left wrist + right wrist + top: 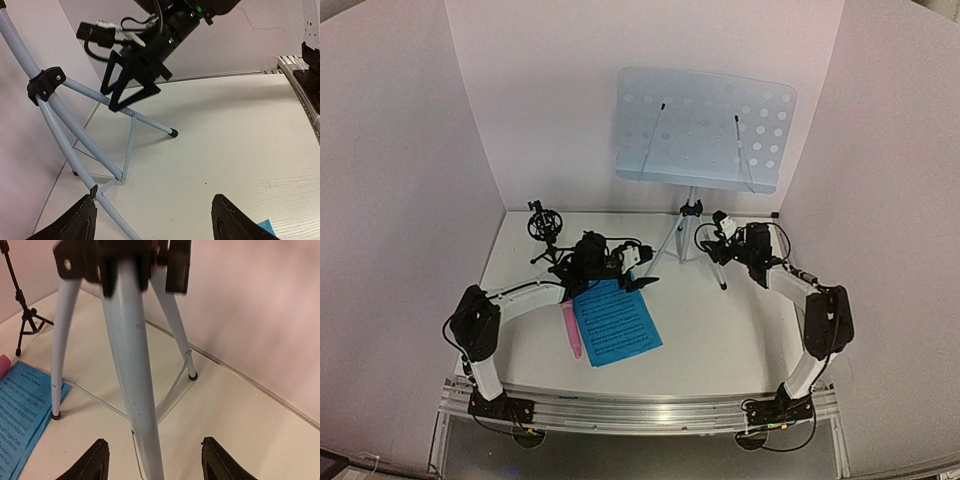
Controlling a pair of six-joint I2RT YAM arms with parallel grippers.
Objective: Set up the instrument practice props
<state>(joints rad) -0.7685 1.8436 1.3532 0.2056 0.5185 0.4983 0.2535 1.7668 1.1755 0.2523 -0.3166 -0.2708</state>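
Note:
The pale-blue perforated music stand (705,130) stands upright at the back on its pale-blue tripod (682,236). My right gripper (156,462) is open, with one tripod leg (135,390) passing between its fingers untouched; its open jaws also show in the left wrist view as the right gripper (131,92). My left gripper (155,220) is open and empty over bare table, its left fingertip (82,217) close to another tripod leg (70,160). Blue sheet music (617,322) lies flat on the table, with the pink microphone (570,331) along its left edge. The black tripod mic holder (544,232) stands at the back left.
Pale walls close in the table on the left, back and right. The tripod's thin cross braces (172,390) run low between its legs. A metal rail (640,410) carries both arm bases at the near edge.

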